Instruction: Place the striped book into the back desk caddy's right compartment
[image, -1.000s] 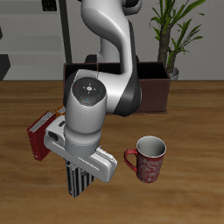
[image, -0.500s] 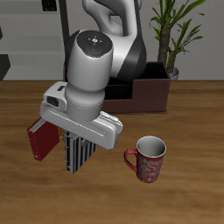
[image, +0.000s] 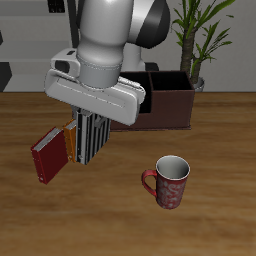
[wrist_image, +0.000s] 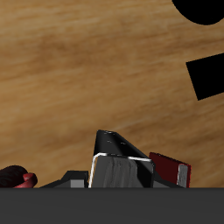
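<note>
**Striped book held in the air, short of the back caddy**

A wooden desk (image: 215, 135) is seen from the front and above. A large white and grey robot arm fills the middle of the scene. Its gripper (image: 88, 140) is closed on the striped book (image: 90, 142), which hangs upright below it, clear of the desk surface, its black-and-white stripes running vertically. In the wrist view the striped book (wrist_image: 121, 162) is seen clamped between the fingers, with bare wood beneath.

Just beside the held book, a dark red book (image: 50, 155) is seen leaning, and a sliver of an orange book (image: 70, 135) shows between the two. Nearer the front edge a red patterned mug (image: 170, 181) stands upright, well apart from the book.

Farther back, toward the desk's back edge, the back desk caddy (image: 172, 108) is seen, a long dark-brown open box partly hidden by the arm. Its right compartment can be seen to the right of the arm. A potted plant (image: 200, 35) stands behind it.

The step in hand is judged to be the carry toward the caddy. For it to go well, the book should be kept upright and raised above the caddy's wall before being brought over, aligned with the wide end section, then lowered inside before the grip is released. The dividing walls and the neighbouring books should be avoided.

No brand, label or readable writing is visible on any object.
</note>
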